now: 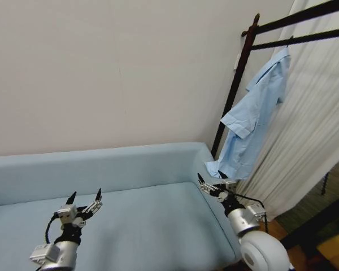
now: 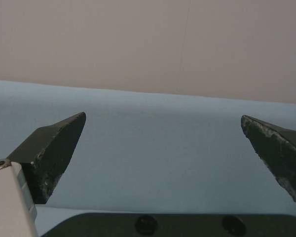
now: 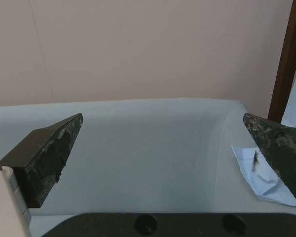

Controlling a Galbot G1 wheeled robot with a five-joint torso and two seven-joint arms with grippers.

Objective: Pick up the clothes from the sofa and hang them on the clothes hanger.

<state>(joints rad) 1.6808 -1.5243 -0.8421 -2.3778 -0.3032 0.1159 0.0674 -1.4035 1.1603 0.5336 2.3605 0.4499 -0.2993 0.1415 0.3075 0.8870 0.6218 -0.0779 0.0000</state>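
Both splayed, left tool [image 1: 86, 193], right tool [image 1: 210, 175], sofa [image 1: 141, 223]

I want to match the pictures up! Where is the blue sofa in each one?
Head view: the sofa spans the lower part, behind the open left pincer and right pincer.
Left wrist view: seat and backrest, between that pincer's fingertips.
Right wrist view: same, plus its rounded end by the shirt.
Shared landmark: the plain wall above the backrest.

Pale blue sofa [image 1: 130, 226]; hem of light blue shirt [image 1: 254, 113], hung on dark rack [image 1: 236, 84], rests on right arm.
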